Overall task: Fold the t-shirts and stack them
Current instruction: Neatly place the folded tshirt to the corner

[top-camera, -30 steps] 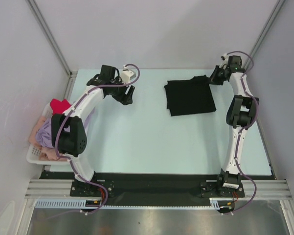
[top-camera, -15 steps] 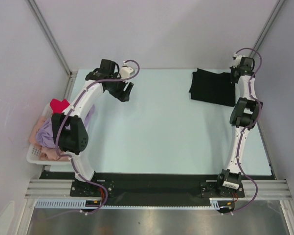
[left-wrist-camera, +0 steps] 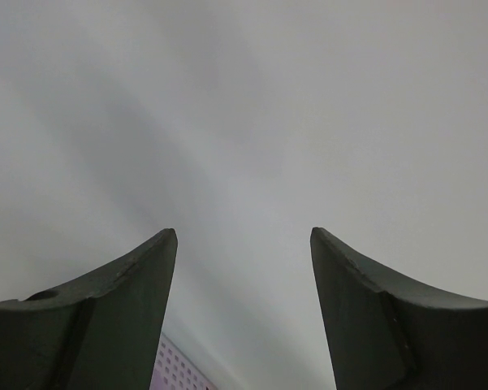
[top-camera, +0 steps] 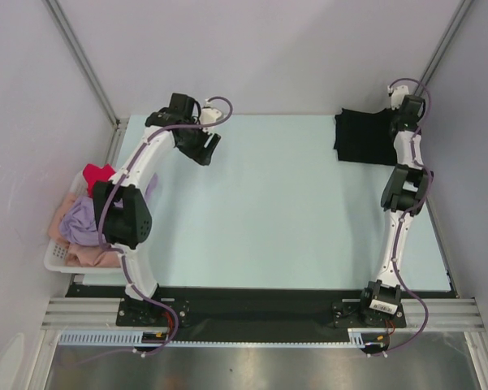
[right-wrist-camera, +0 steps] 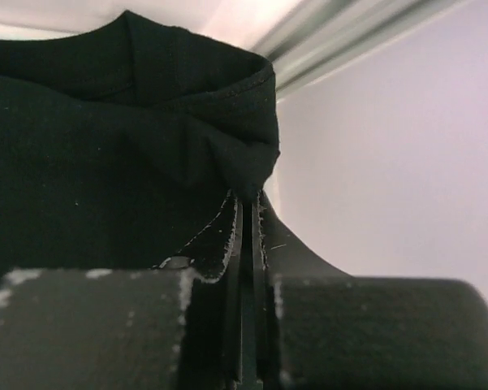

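Note:
A folded black t-shirt (top-camera: 364, 138) lies at the far right corner of the table. My right gripper (top-camera: 396, 126) is shut on its right edge; in the right wrist view the black t-shirt (right-wrist-camera: 105, 138) bunches at the pinched fingertips (right-wrist-camera: 248, 203). My left gripper (top-camera: 207, 149) is open and empty, held above the far left of the table; the left wrist view shows its gripper (left-wrist-camera: 244, 244) with fingers spread over the bare table top. Red (top-camera: 97, 174), lavender (top-camera: 83, 219) and pale pink (top-camera: 88, 256) t-shirts sit heaped in the white basket (top-camera: 55, 258) at the left.
The pale blue table (top-camera: 268, 211) spreads between the arms. Grey enclosure walls and metal frame posts (top-camera: 81, 61) stand close behind and beside the table. The right wall runs right next to the right gripper.
My right gripper has dragged the black t-shirt from the middle back of the table to the far right corner. My left gripper has drawn back slightly towards the far left.

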Controlling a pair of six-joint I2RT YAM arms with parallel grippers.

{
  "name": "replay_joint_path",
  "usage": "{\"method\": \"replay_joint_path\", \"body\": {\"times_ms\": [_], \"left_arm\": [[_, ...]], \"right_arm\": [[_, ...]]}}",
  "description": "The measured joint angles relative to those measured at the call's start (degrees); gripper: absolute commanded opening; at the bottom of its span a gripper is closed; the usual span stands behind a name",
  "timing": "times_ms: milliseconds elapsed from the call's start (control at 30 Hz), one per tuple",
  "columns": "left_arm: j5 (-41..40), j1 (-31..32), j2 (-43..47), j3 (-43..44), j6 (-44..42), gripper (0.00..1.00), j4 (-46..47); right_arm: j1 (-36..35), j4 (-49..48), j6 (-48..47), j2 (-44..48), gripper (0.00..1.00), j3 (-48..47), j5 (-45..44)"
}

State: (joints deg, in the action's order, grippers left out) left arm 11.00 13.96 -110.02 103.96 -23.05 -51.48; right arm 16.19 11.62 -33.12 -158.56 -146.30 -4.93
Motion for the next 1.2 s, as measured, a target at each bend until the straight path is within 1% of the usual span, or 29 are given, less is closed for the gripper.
{"method": "replay_joint_path", "body": {"times_ms": [67, 100, 133, 200, 267, 300, 367, 400, 433, 533, 667, 733, 767, 800, 867, 933, 1000, 1033, 1067, 1133, 1167, 1200], "left_arm": [[-0.42, 0.09, -0.70, 0.79, 0.00, 0.72, -0.26], [-0.48, 0.17, -1.01, 0.98, 0.00, 0.73, -0.26], [-0.61, 0.20, -1.33, 1.14, -0.02, 0.72, -0.33], [-0.61, 0.31, -1.75, 1.18, -0.04, 0.72, -0.50], [-0.59, 0.44, -1.97, 1.16, -0.09, 0.72, -0.76], [-0.59, 0.50, -1.97, 1.16, -0.13, 0.72, -0.92], [-0.59, 0.55, -1.95, 1.16, -0.28, 0.73, -1.11], [-0.57, 0.55, -1.95, 1.16, -0.48, 0.73, -1.11], [-0.57, 0.55, -1.95, 1.14, -0.57, 0.73, -1.14], [-0.55, 0.52, -1.09, -0.15, -0.98, 0.73, -0.61], [0.07, 0.07, 3.87, -5.92, -1.22, 0.73, 0.42], [0.94, -0.46, 7.37, -9.01, -1.31, 0.74, 0.87], [1.64, -0.79, 9.20, -10.56, -1.31, 0.74, 1.40], [2.03, -1.09, 10.56, -11.65, -1.31, 0.74, 1.66], [3.39, -1.88, 13.97, -14.84, -1.36, 0.74, 2.91], [4.44, -2.49, 16.09, -16.85, -1.46, 0.75, 3.43], [5.22, -2.89, 16.92, -17.88, -1.51, 0.75, 3.56], [5.64, -3.06, 17.03, -18.12, -1.53, 0.75, 3.58], [5.88, -3.19, 17.03, -18.29, -1.53, 0.75, 3.69], [6.38, -3.56, 17.07, -18.58, -1.55, 0.75, 3.89], [6.69, -3.76, 17.14, -18.75, -1.55, 0.75, 3.96], [7.06, -4.00, 17.20, -18.86, -1.57, 0.75, 3.98]], "right_arm": [[0.61, -1.11, -0.37, -0.24, 0.28, 0.00, -0.02], [0.96, -1.60, -0.61, -0.26, 0.50, 0.00, -0.20], [1.18, -2.12, -0.66, -0.28, 0.58, 0.00, -0.46], [1.46, -3.65, -0.92, -0.28, 0.66, 0.00, -1.49], [1.73, -5.14, -0.81, -0.26, 0.68, 0.00, -3.50], [1.79, -5.53, -0.46, -0.15, 0.78, 0.00, -4.63], [1.77, -5.51, 0.61, 0.39, 0.79, 0.28, -6.34], [1.66, -5.55, 1.46, 1.25, 0.98, 1.07, -7.02], [1.51, -5.38, 2.78, 2.62, 1.00, 2.58, -7.61], [0.66, -3.93, 5.62, 8.31, 1.00, 7.39, -8.20], [-0.57, 0.94, 12.02, 18.56, 1.00, 13.70, -6.99], [-1.38, 3.48, 15.87, 24.63, 0.97, 17.75, -5.07], [-1.84, 3.87, 17.62, 28.11, 0.92, 21.14, -3.80], [-2.34, 4.90, 18.99, 30.77, 0.90, 23.71, -2.86], [-4.31, 5.09, 21.38, 36.37, 0.89, 30.38, -0.98], [-7.80, 4.46, 22.21, 40.28, 0.88, 37.48, -0.35], [-12.15, 4.87, 21.94, 40.26, 0.82, 40.41, -1.62], [-15.02, 5.46, 21.64, 38.77, 0.80, 40.74, -3.04], [-17.42, 5.97, 21.42, 36.96, 0.77, 40.70, -4.57], [-21.35, 7.50, 21.05, 32.94, 0.75, 39.67, -7.89], [-23.12, 8.46, 20.87, 30.60, 0.72, 38.75, -9.57], [-24.41, 10.12, 20.76, 28.17, 0.71, 37.46, -11.34]]}}
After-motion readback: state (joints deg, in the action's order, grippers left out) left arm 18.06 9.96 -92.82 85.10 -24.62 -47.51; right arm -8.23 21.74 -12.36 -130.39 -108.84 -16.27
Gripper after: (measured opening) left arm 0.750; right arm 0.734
